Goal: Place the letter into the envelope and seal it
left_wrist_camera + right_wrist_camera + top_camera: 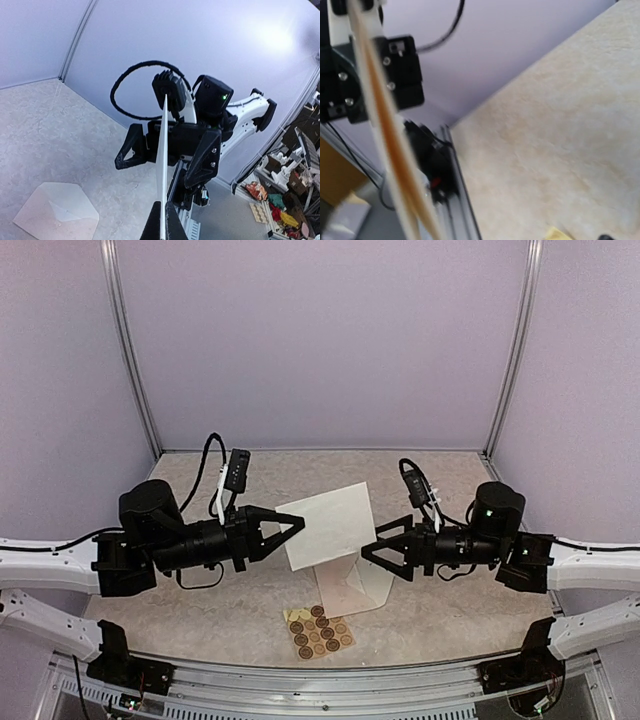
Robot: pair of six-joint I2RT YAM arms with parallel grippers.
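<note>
- Holding the letter [330, 525] aloft, the left gripper [297, 523] pinches its edge.
- Right gripper [372, 545]: fingers spread, empty, at the opposite edge.
- Envelope [355, 585] lies flap-open on the table [450, 480] beneath.
- Insertion not begun; next, close the right gripper on the letter's free edge and let go with the left.

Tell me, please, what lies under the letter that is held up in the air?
The envelope lies on the table beneath the letter. From above, the letter covers its far part, so anything else there is hidden.
</note>
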